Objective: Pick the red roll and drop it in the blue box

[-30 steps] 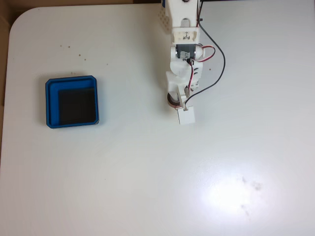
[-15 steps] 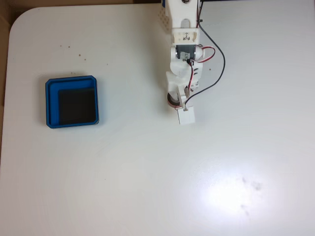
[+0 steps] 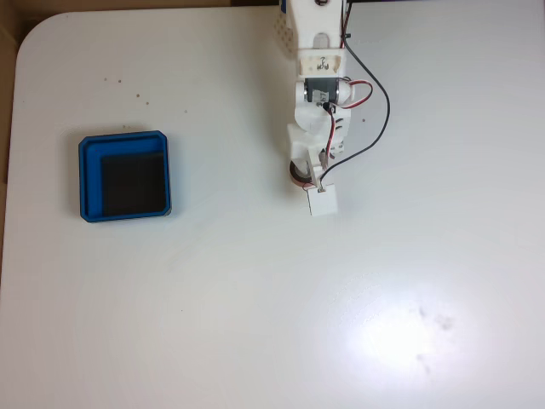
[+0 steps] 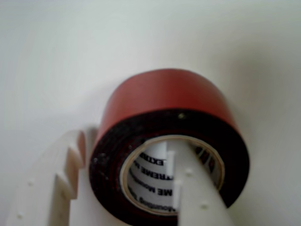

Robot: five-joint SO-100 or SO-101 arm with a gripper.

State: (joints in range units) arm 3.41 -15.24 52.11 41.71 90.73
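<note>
Wrist view: the red roll lies on its side on the white desk, its hollow centre facing the camera. One white finger reaches into the hollow; the other finger stands just outside the roll's left wall. So the gripper straddles the wall of the ring, and the outer finger seems to touch or nearly touch the dark rim. I cannot tell whether the jaws are already clenched on that wall or only close to it.

In the fixed view the gripper sits near the middle of the desk, and only a sliver of the red roll peeks out beneath it. The blue box lies well apart, toward the desk's left edge.

The main risk, as I judge it, is a weak pinch. The grip catches only one side of the ring, so the roll may swing or slip off the fingers when lifted. If the jaws are not fully closed, the lift leaves the roll behind. A slanted hold could also let it drop during the long carry, or strike the box's rim and roll away.
</note>
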